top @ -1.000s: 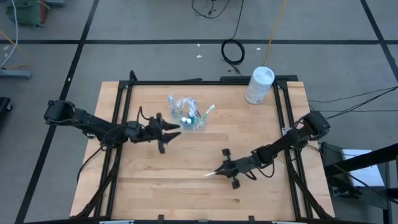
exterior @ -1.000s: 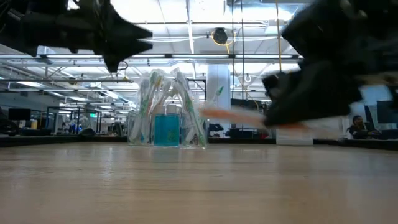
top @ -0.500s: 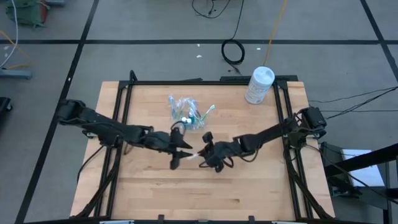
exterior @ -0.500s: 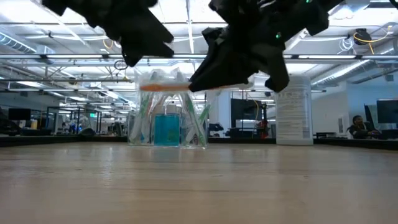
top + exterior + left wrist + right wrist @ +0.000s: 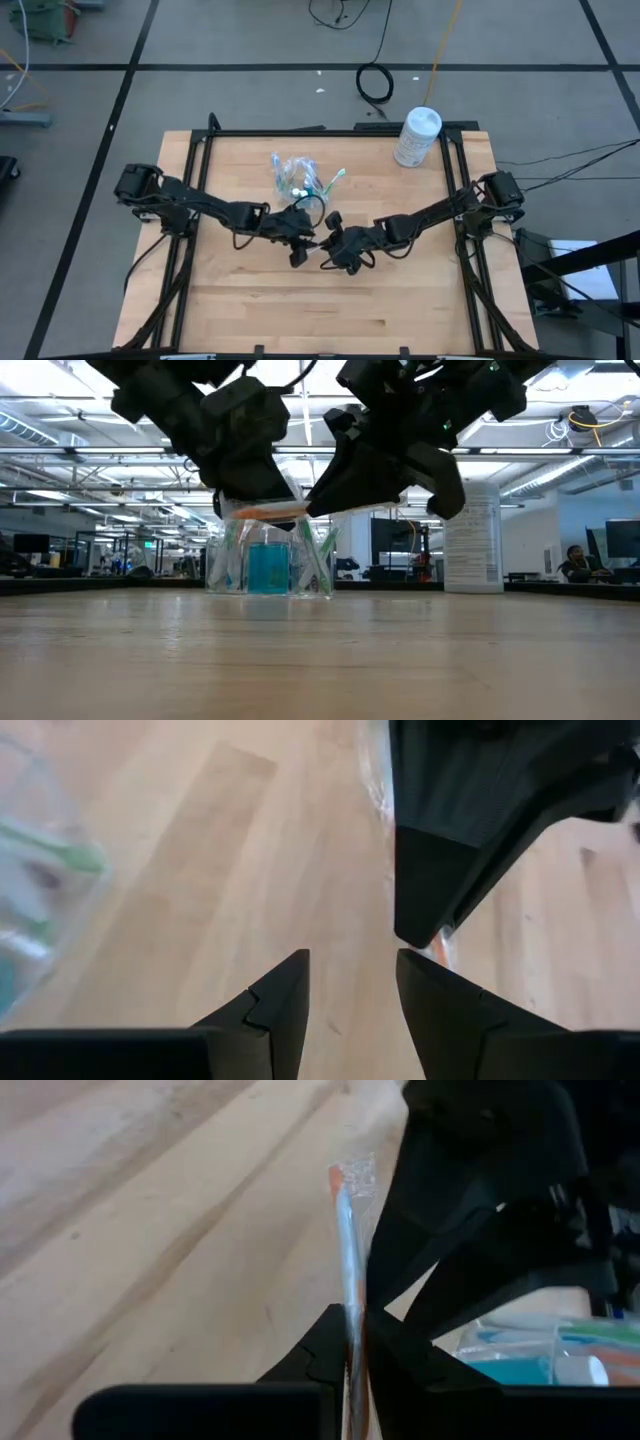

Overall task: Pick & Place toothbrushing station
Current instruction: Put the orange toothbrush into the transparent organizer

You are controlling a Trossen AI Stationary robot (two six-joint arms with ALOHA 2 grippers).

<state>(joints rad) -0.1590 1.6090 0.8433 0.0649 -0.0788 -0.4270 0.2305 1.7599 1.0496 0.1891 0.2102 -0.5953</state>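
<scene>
Gripping 1 wrapped toothbrush (image 5: 349, 1260) above the table (image 5: 400, 300), the right end effector (image 5: 327, 252) could drop it if the parted left end effector (image 5: 303, 245) misses the handover.

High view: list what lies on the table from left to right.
Left pincer → right pincer, shut on the wrapped toothbrush → white canister. The clear cup overlaps the left arm's span, so it is left out.
</scene>
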